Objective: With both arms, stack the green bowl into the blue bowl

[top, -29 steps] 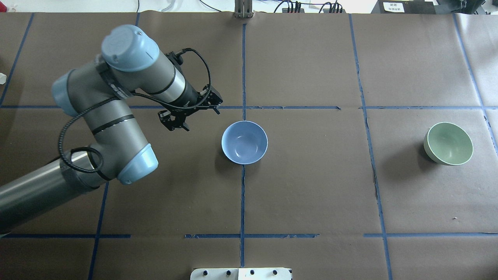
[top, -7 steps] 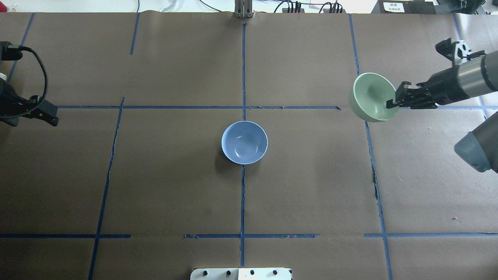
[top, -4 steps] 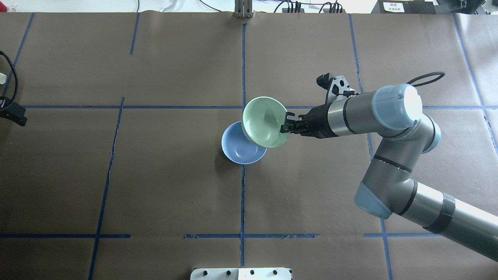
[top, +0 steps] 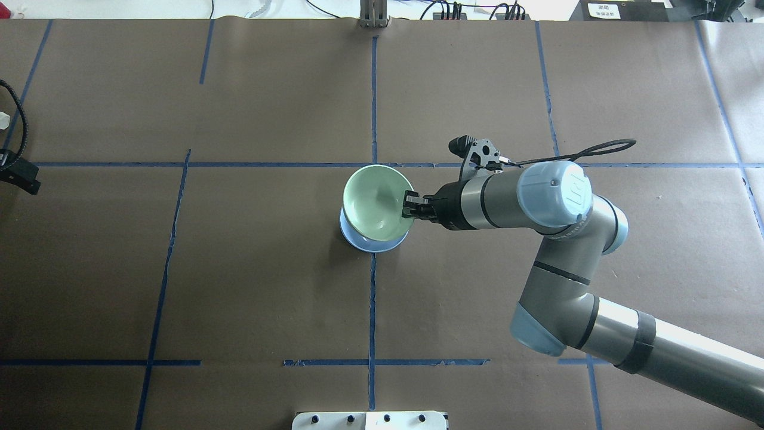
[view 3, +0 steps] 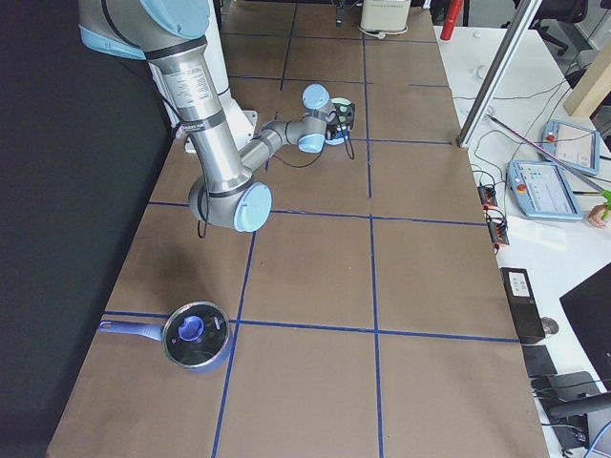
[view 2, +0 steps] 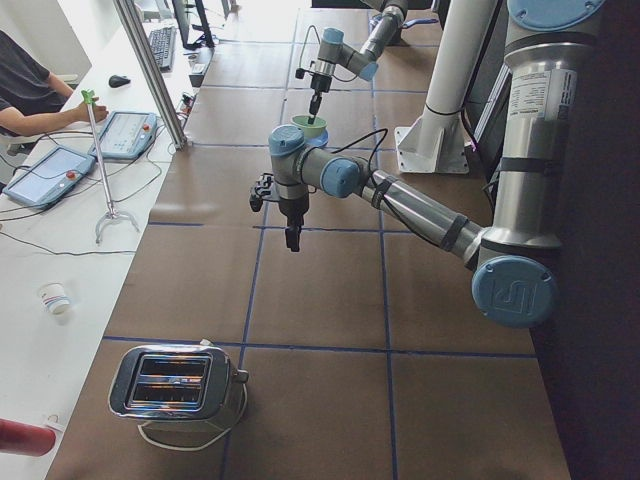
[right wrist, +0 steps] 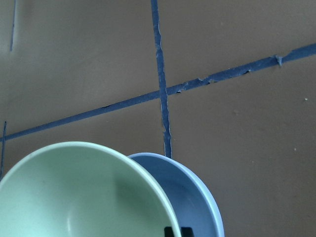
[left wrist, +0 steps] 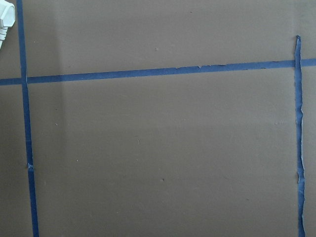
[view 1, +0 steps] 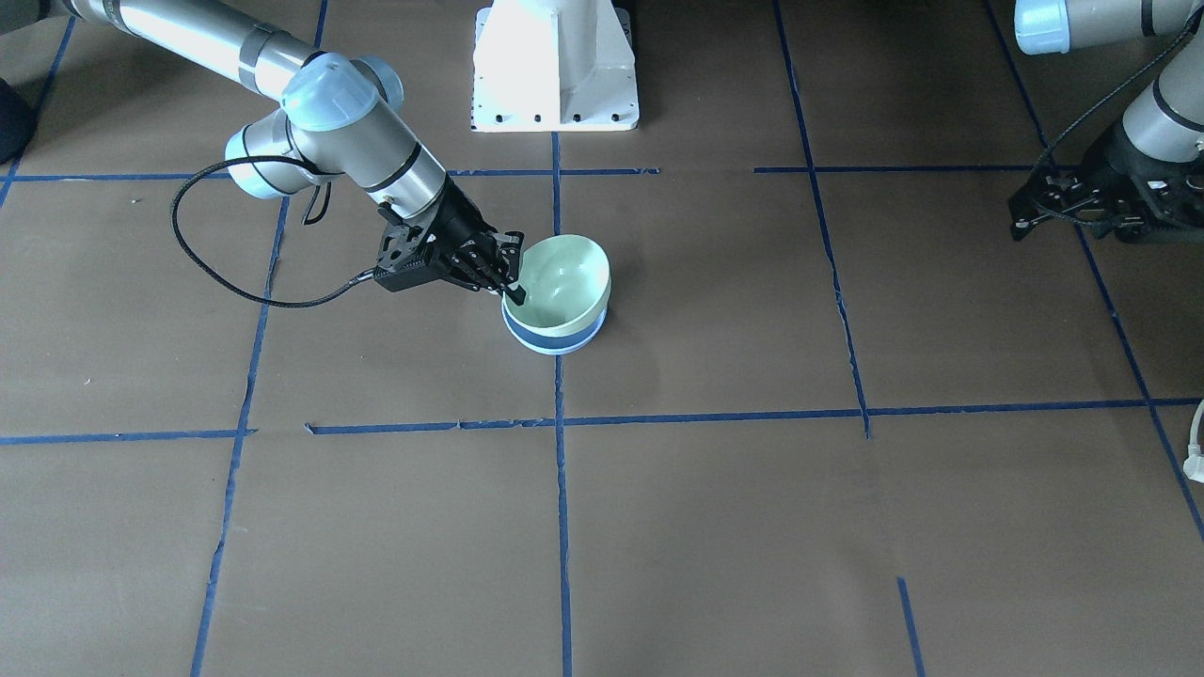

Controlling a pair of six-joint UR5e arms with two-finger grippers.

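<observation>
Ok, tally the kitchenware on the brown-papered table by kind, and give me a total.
Bowls: 2, the pale mint-green plastic bowl, tilted and partly inside the pale blue plastic bowl
Toasters: 1, the shiny silver two-slot toaster
Saucepans: 1, the lidded saucepan with a blue handle
Total: 4

Brown-paper counter (top: 239, 286) gridded with blue tape (top: 371, 310), even bright light. Left-end view: toaster (view 2: 175, 383) at 7 o'clock, white side desk (view 2: 25, 340) along 9 o'clock holding tablet (view 2: 45, 177) and paper cup (view 2: 54, 297), keyboard (view 2: 162, 45) at 11 o'clock. Right-end view: lidded pan (view 3: 194, 334) at 7 o'clock.
</observation>
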